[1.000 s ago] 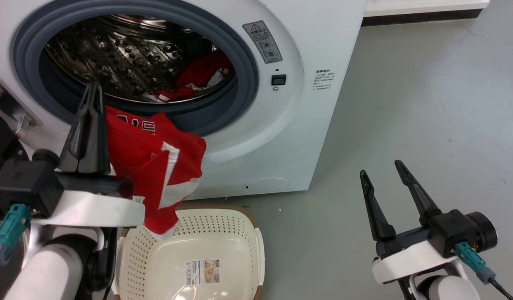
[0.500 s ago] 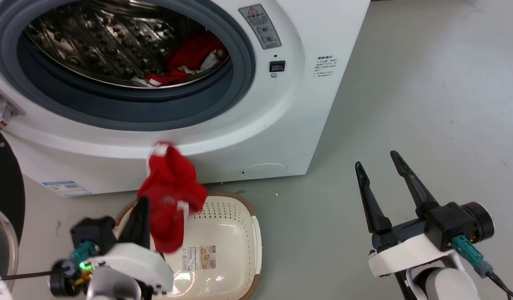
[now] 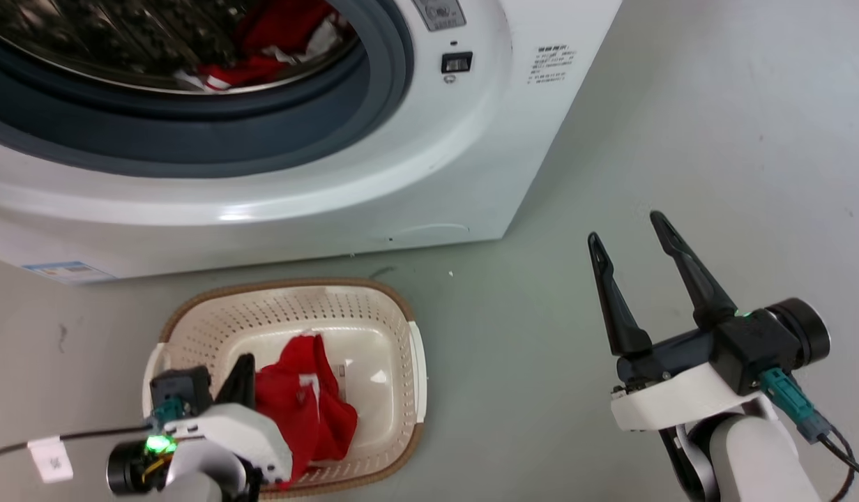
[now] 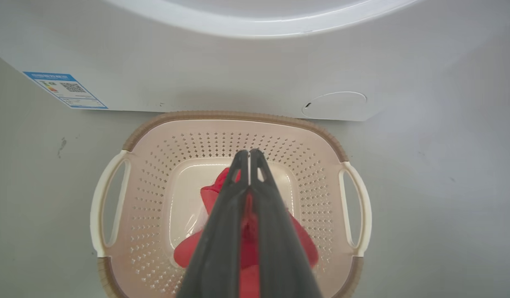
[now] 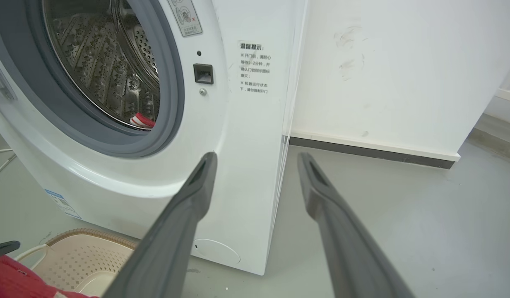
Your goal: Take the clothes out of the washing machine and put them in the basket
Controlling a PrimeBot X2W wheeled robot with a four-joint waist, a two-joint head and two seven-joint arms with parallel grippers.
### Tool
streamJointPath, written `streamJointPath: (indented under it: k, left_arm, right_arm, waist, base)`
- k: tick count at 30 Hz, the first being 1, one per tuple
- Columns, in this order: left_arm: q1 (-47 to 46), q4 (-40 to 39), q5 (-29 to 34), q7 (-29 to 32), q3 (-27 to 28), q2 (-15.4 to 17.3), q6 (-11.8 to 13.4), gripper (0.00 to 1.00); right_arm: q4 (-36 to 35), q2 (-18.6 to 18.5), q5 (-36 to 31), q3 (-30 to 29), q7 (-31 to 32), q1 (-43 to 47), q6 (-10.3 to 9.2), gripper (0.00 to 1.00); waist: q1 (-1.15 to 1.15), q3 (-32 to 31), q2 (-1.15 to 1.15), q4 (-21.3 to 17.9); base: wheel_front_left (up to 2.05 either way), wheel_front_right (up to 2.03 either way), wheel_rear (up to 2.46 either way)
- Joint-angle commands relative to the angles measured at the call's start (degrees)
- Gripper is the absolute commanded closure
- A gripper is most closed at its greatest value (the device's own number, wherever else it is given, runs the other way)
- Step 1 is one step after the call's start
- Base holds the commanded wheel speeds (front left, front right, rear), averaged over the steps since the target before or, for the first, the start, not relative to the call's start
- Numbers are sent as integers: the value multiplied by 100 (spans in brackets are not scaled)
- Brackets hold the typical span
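While left pincer (image 4: 248, 154) clamps garment (image 3: 311, 411) | inside basket (image 4: 234, 116) | right pincer (image 3: 625, 230) agape

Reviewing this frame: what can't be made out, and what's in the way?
- Clothes left in the drum: the head view's top edge cuts them off; in the right wrist view the washing machine's porthole rim hides all but a scrap.
- Basket floor under the red garment: covered in head and left wrist views.
- Grip point of the left gripper: its own fingers hide the cloth, left wrist view.
- Blue sticker text: too small.
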Motion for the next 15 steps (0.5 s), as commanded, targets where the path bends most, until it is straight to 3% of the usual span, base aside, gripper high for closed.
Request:
streamJointPath:
  k: [1,15]
  left_arm:
    - [-214,117,25,-54,-1,-27,-66,100]
    - [-2147,2439,186,-346,-205,-117,-816,100]
  right_arm:
    - [-56,10,-29,9,-28,-111,-4,0]
    - [-111,10,95,115,-142,-574,-4,0]
  waist:
    - [0,267,0,-97]
    - [0,1457,0,-502]
  base:
    - [0,0,0]
    - [0,0,0]
